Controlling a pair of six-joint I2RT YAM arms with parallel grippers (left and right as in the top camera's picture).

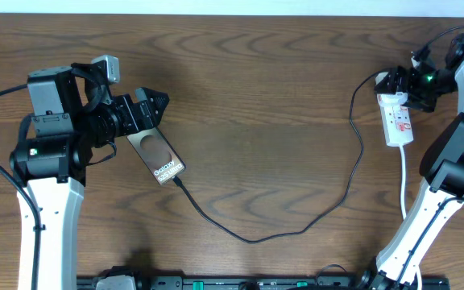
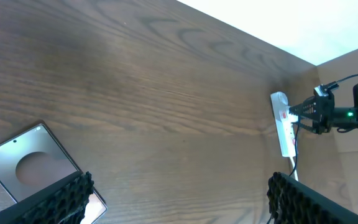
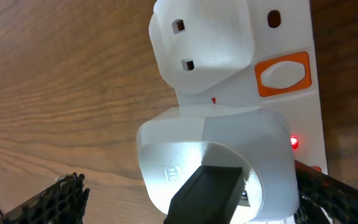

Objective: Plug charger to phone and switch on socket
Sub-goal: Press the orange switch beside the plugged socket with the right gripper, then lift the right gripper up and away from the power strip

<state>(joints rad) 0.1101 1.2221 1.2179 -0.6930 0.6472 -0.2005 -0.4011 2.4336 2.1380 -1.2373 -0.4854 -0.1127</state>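
Overhead phone [image 1: 158, 156]: silver slab, black charger [image 1: 296, 229] at its end.
Socket [image 1: 396, 117]: white, red light on.
Left gripper [image 1: 150, 114]: spread, empty.
Right gripper [image 3: 194, 196]: spread, empty.

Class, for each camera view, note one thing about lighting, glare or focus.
Overhead: even light, faint sheen on the table. Left wrist: the phone gleams; beyond the table edge is washed-out white. Right wrist: the socket fills the frame, a red light glowing.

Table [image 1: 256, 97]: dark brown wood-grain top, matte, evenly lit with a faint sheen; plain white wall [image 2: 303, 25] stands beyond its far edge.
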